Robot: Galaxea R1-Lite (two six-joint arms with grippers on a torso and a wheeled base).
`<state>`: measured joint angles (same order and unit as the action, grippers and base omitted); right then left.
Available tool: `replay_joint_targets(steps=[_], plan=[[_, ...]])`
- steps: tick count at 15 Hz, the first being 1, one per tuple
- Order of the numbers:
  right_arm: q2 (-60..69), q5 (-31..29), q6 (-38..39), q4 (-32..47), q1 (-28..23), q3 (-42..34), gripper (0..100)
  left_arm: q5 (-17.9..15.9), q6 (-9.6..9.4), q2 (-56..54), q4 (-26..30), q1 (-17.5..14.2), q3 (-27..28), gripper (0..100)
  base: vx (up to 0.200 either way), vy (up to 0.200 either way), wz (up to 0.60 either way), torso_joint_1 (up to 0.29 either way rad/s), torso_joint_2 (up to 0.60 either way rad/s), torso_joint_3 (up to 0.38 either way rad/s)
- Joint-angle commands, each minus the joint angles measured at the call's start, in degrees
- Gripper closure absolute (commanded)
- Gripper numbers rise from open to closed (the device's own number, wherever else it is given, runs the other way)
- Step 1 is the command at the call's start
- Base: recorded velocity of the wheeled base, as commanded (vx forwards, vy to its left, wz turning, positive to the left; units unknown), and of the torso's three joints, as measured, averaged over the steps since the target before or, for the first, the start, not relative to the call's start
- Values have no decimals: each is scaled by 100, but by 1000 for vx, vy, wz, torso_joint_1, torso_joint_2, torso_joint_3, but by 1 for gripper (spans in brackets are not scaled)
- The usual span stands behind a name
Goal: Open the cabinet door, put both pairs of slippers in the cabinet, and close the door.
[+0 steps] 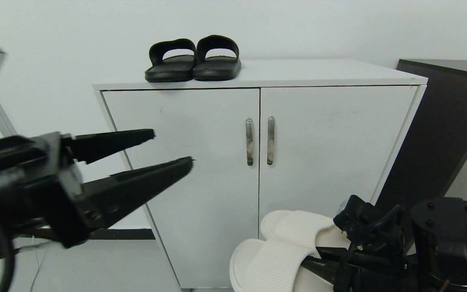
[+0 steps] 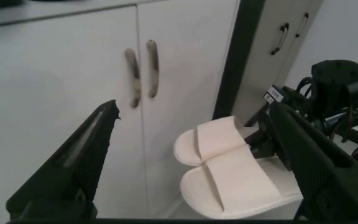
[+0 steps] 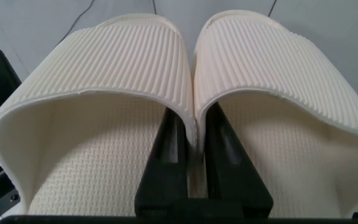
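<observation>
Head view: door-opening step, apparently — left gripper (image 1: 172, 147), spread wide before the shut cabinet (image 1: 330, 142), next needs its handle (image 1: 249, 142); right gripper (image 3: 196, 143) pinches white slippers (image 1: 282, 247) low before it, black slippers (image 1: 193, 61) on top.

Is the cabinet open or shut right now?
Shut. Both doors lie flush with the cabinet front, with only a thin seam between the two handles, and nothing inside shows.

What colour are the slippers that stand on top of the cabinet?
The slippers are plain black; the head view shows them best.
</observation>
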<state>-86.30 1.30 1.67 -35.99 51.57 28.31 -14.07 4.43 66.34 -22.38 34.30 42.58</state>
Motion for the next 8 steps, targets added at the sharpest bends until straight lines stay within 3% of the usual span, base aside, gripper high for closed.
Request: replay_joint_targets(steps=[1,5,8], plan=[[8,1,9,-5,-6,-36,100,9,23,872,-117,463,339,0,0,0,0,0,0,0],[-98,-16,18,-58,3,-27,100,-166,146,1742,-117,744,1191,0,0,0,0,0,0,0],[-124,-7,9,-84,3,-53,100,-694,428,2375,-117,823,1841,0,0,0,0,0,0,0]])
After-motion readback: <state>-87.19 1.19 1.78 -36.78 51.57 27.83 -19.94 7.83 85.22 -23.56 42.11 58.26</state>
